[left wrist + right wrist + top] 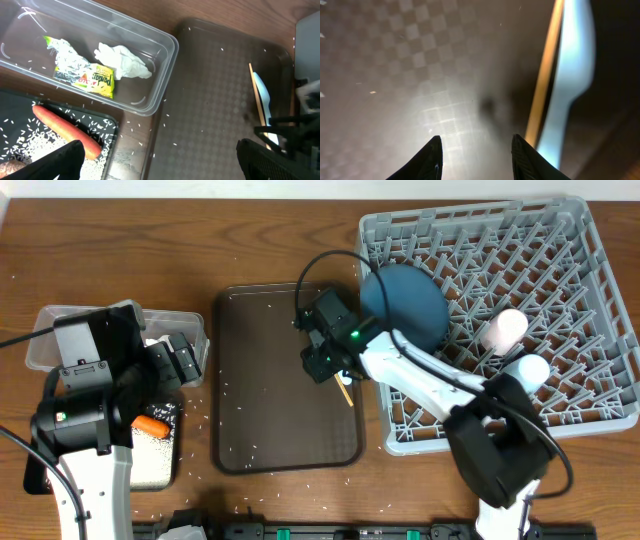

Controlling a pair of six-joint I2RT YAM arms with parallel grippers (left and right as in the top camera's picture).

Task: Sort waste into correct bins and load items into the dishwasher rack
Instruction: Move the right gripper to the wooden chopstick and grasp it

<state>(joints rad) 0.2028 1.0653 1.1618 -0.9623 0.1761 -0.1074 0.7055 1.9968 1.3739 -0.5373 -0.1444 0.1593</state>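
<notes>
Item: white plastic utensil (pixel 570 75). It lies flat on the brown serving tray (pixel 270 380), close to the tray's right edge and touching or just beside a wooden stick (pixel 545 75). Its long axis runs near-to-far, slightly slanted.

Right gripper (pixel 476 155): low over the tray, jaws apart with only bare tray between them. The utensil sits outside the gap, to its right in the wrist view, with the stick closer in. A sideways shift looks needed.

Left gripper (pixel 160 150): jaws wide apart and empty, well away to the left over the clear tub (pixel 165 55). The right arm is plainly nearer.
</notes>
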